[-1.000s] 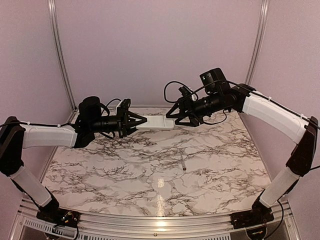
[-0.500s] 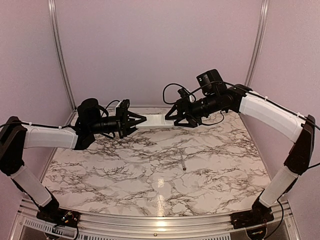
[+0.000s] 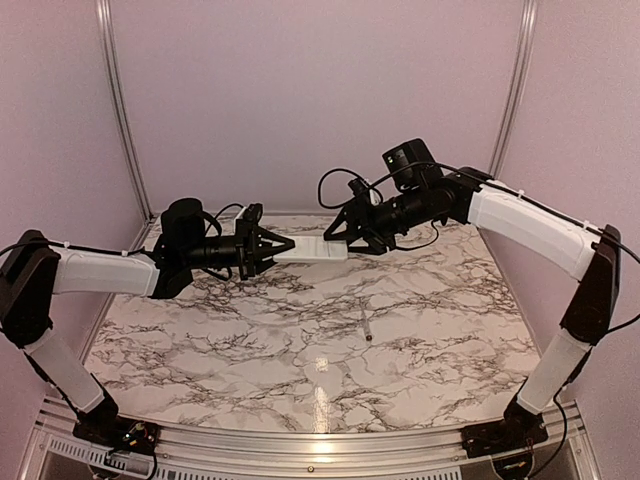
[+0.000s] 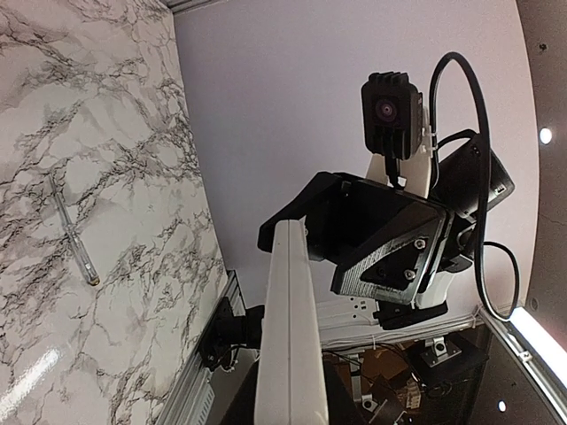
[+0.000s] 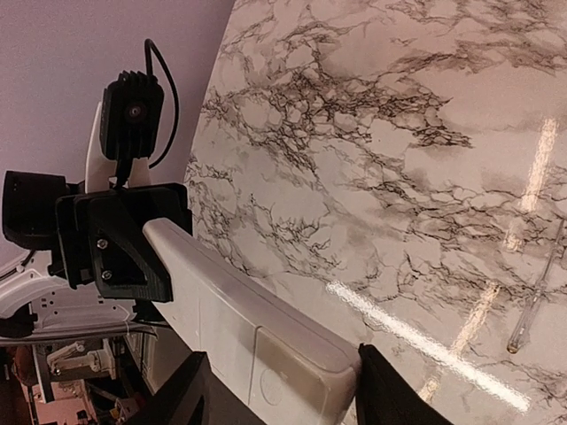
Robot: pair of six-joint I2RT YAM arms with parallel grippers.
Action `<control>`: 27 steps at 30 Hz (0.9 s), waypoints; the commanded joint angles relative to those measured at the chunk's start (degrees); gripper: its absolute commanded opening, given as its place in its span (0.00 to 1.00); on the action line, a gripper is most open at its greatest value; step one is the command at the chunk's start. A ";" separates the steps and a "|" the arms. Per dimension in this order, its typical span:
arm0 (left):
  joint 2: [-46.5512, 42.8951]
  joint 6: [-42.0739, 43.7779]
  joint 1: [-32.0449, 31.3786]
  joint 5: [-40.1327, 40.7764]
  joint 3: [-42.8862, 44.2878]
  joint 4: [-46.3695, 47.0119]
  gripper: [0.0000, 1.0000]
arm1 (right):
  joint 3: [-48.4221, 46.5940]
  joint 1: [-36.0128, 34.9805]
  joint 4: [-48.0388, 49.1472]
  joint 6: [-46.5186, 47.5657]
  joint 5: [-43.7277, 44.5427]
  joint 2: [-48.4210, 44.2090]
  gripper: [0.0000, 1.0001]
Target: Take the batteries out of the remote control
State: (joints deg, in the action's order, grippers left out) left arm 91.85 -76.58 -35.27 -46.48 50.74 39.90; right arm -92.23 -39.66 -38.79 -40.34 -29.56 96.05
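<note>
The white remote control (image 3: 314,250) hangs level above the back of the marble table, and my left gripper (image 3: 283,248) is shut on its left end. In the left wrist view the remote control (image 4: 289,328) runs away from the camera toward the right gripper (image 4: 354,232). My right gripper (image 3: 349,235) straddles the remote's right end, one black finger (image 5: 191,391) on each side. Its jaws stand open, the right finger at the remote's corner. The remote control (image 5: 266,341) shows a fitted cover panel (image 5: 292,376) at that end. The batteries are hidden.
A thin clear rod (image 3: 367,327) with a dark tip lies on the marble table (image 3: 250,350) near the middle, and the rod (image 5: 537,299) also shows in the right wrist view. Pink walls and metal posts (image 3: 118,110) close in the back and sides.
The right gripper has drifted slightly left. The right gripper has slid farther over the remote's right end and its jaws have narrowed.
</note>
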 commanded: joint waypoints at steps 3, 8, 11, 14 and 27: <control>0.78 1.86 -0.31 -0.97 1.99 -1.31 0.00 | -3.69 -1.42 -1.15 0.22 0.29 1.55 0.52; 0.91 2.10 -0.32 -0.98 2.17 -1.73 0.00 | -4.80 -1.46 -2.33 0.78 0.61 1.84 0.49; 1.13 2.12 -0.33 -0.90 2.17 -1.83 0.00 | -4.81 -1.47 -2.35 0.60 0.50 1.86 0.47; 1.37 2.10 -0.28 -0.93 2.26 -1.92 0.00 | -4.85 -1.45 -2.10 0.57 0.20 1.83 0.45; 1.40 2.08 -0.27 -1.19 2.17 -1.73 0.00 | -4.45 -1.56 -2.00 0.43 0.28 2.02 0.30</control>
State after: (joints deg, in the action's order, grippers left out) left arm 92.07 -74.98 -34.83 -47.55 51.66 39.05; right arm -94.52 -40.01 -41.69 -40.64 -28.25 97.65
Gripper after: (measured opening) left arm 0.160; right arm 0.344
